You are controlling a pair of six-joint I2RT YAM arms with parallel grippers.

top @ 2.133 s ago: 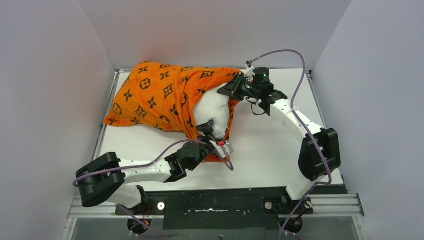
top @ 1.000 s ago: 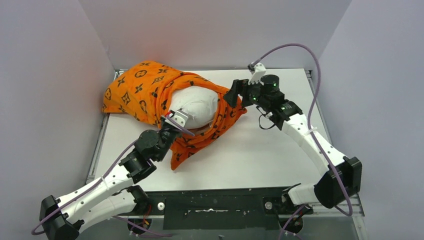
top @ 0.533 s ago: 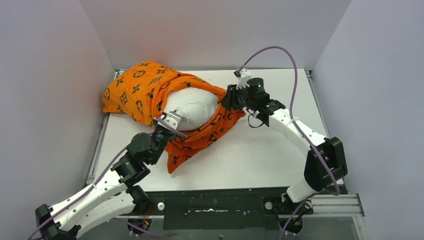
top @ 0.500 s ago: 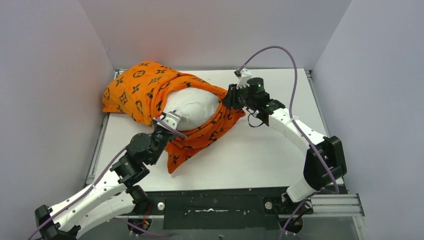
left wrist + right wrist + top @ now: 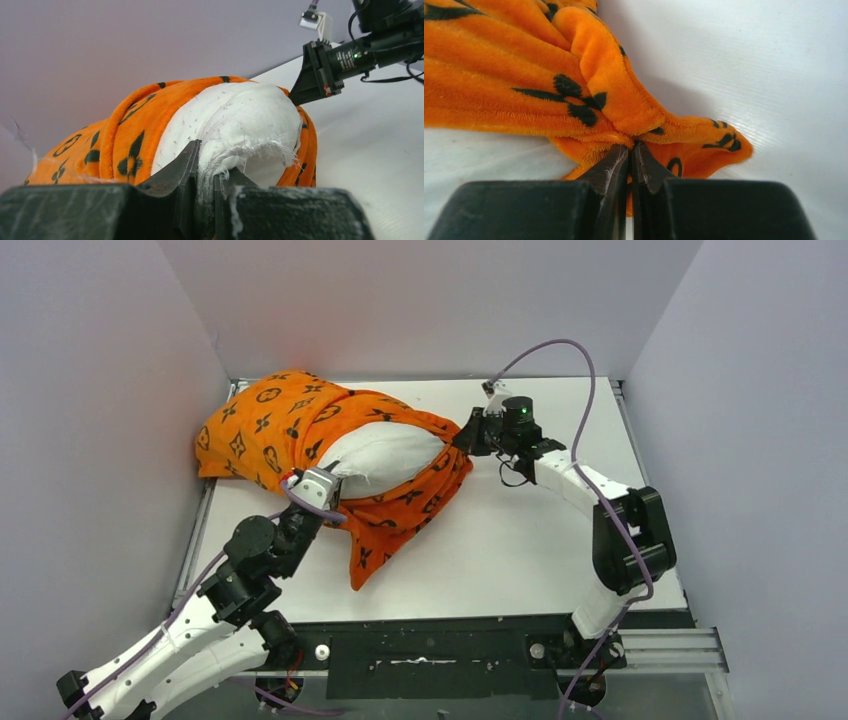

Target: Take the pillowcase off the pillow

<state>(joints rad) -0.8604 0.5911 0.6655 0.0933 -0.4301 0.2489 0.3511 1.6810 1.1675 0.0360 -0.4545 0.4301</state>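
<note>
The orange pillowcase (image 5: 260, 425) lies bunched at the back left of the table, its mouth open round the white pillow (image 5: 385, 450), which bulges out of it. My left gripper (image 5: 320, 488) is shut on the pillow's frayed near corner (image 5: 240, 150); the left wrist view shows white fabric pinched between its fingers (image 5: 185, 165), with orange cover (image 5: 125, 135) wrapped behind. My right gripper (image 5: 468, 432) is shut on the pillowcase's right edge, and the right wrist view shows its jaws (image 5: 630, 147) nipping an orange fold (image 5: 614, 95) low over the table.
White table (image 5: 540, 540) with grey walls on three sides; the pillowcase's far-left end sits near the left wall (image 5: 100, 440). A loose orange flap (image 5: 375, 540) trails toward the front. The right arm's purple cable (image 5: 560, 350) arcs over the back.
My right gripper has shut on the pillowcase's edge. The left arm has moved up and to the left with the pillow corner, and more white pillow shows.
</note>
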